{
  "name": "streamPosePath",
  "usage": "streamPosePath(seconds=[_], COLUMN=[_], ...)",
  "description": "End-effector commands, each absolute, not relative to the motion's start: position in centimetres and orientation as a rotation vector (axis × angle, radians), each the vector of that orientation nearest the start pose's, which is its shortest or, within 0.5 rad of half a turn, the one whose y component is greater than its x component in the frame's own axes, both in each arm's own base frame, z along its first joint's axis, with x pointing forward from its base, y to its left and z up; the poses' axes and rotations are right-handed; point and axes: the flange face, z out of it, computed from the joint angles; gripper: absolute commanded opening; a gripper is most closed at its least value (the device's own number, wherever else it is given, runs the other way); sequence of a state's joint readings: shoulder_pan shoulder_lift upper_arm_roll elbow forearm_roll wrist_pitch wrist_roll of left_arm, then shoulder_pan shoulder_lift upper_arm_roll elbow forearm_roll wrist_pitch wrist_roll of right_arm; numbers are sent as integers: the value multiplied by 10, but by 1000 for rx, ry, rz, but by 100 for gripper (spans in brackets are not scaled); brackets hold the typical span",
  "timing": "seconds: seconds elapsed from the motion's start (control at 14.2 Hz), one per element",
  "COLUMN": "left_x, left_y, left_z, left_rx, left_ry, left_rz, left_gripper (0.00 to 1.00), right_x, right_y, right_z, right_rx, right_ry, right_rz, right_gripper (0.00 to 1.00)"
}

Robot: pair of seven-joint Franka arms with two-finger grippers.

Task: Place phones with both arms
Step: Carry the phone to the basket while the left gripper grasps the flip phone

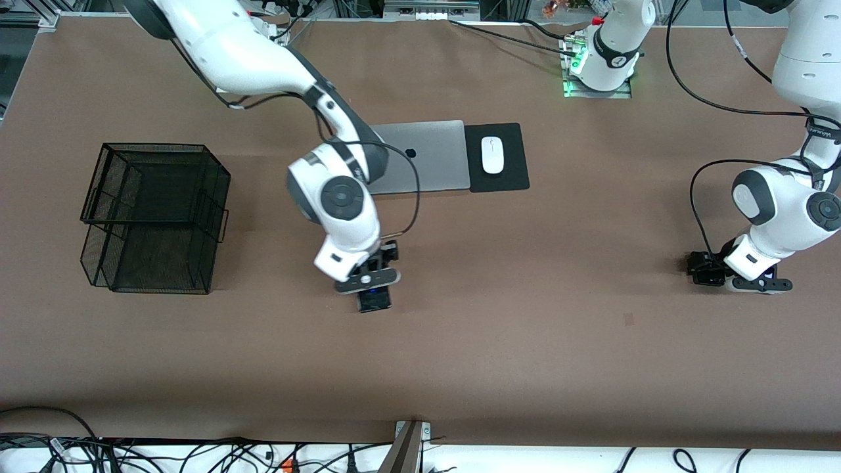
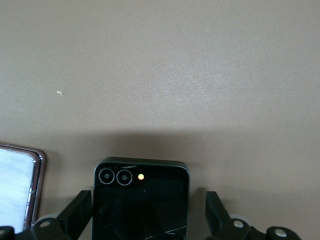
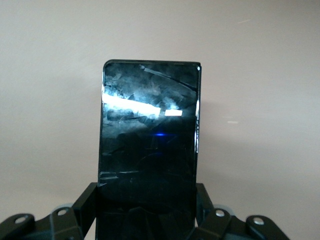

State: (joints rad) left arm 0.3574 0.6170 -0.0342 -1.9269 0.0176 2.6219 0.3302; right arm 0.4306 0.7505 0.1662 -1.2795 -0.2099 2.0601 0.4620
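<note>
**Right claw clamped on slab phone, left claw wide over square phone**

Right claw point(image 3: 145, 212) grips the long black phone point(image 3: 149, 150) by its side edges, raised over mid-table point(image 1: 525, 328). Left claw point(image 2: 149, 215) sits at the left arm's end, fingers point(image 2: 75, 210) spread, clear of the small black phone point(image 2: 141, 200) lying between them. Lilac-white phone point(image 2: 17, 182) lies just beside.

Square black phone point(image 2: 141, 200) lies between the left pincer's point(image 2: 150, 220) spread fingers point(image 2: 76, 212).
</note>
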Motion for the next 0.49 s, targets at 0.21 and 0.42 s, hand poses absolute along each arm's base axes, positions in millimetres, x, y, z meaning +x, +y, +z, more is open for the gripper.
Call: streamPosePath(seconds=[0.21, 0.42], left_x=[599, 599], left_y=[207, 209], left_z=[169, 170], left_rx=[-3130, -3127], left_ry=[-9, -8], left_rz=[-146, -147], left_gripper=[100, 100], right_x=[659, 655], right_y=[266, 177], right_z=[403, 434], right_rx=[-3300, -3229], right_ry=[-195, -79], right_rz=[22, 232], right_gripper=[4, 4])
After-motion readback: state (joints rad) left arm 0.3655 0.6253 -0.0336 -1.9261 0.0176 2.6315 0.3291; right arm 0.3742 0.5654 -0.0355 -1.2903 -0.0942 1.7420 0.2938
